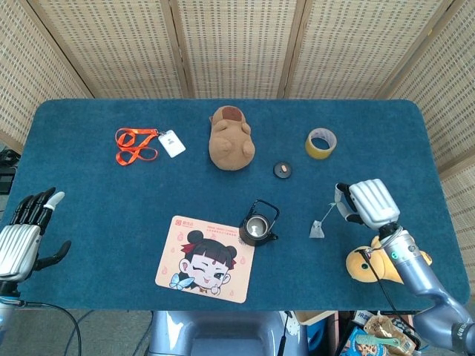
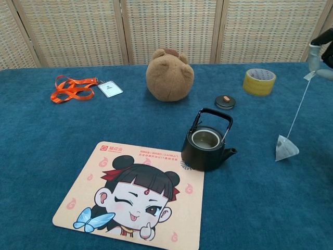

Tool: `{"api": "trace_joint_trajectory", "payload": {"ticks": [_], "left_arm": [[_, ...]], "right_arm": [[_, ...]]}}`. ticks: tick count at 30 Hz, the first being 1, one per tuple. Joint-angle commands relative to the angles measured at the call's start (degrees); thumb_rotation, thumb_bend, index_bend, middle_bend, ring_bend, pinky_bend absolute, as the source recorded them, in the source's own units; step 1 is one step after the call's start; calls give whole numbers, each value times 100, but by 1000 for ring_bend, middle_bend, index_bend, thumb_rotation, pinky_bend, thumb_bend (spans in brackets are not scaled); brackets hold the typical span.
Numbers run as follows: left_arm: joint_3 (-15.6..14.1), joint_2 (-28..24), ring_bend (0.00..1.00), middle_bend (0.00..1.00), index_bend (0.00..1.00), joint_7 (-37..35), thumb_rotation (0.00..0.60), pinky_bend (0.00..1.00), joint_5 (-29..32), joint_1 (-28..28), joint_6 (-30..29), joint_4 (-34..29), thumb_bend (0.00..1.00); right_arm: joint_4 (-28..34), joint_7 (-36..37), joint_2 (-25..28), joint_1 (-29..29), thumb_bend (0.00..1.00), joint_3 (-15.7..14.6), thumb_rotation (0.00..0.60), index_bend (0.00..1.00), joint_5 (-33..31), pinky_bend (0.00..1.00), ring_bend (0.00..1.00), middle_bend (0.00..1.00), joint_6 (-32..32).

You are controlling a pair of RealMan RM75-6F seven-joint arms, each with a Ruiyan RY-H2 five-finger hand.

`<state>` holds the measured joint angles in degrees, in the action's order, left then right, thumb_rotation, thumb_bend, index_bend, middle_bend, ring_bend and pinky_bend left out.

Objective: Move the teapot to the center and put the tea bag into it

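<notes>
The black teapot (image 1: 257,225) (image 2: 206,142) stands open, lid off, at the top right corner of the cartoon mat (image 1: 204,259). Its small lid (image 1: 282,170) (image 2: 225,101) lies on the cloth behind it. My right hand (image 1: 369,202) (image 2: 321,52) pinches the string tag, and the tea bag (image 1: 317,230) (image 2: 285,148) dangles from the string just off the cloth, to the right of the teapot. My left hand (image 1: 22,231) hovers at the table's left front edge with fingers spread and nothing in it; only the head view shows it.
A brown plush (image 1: 231,137) sits behind the teapot, a yellow tape roll (image 1: 320,142) to its right, an orange lanyard with badge (image 1: 141,144) to its left. A yellow plush toy (image 1: 378,263) lies under my right forearm near the front right edge.
</notes>
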<state>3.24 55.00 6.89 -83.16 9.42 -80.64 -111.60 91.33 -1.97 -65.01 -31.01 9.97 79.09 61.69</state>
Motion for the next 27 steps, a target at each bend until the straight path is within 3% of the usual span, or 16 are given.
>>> {"api": "trace_joint_trajectory", "payload": {"ticks": [1,27], "left_arm": [[2,7,0,0,0,-10,600,0,8,1,4,11,348],[-2,82,0,0,0,-177,600,0,0,-20,-18,138,348]], "right_arm": [[35,30,21,-14,702,16,600,671,27,1000,942,894,19],[1003,468,646,-216,703,253,600,679,262,1000,942,894,41]]}}
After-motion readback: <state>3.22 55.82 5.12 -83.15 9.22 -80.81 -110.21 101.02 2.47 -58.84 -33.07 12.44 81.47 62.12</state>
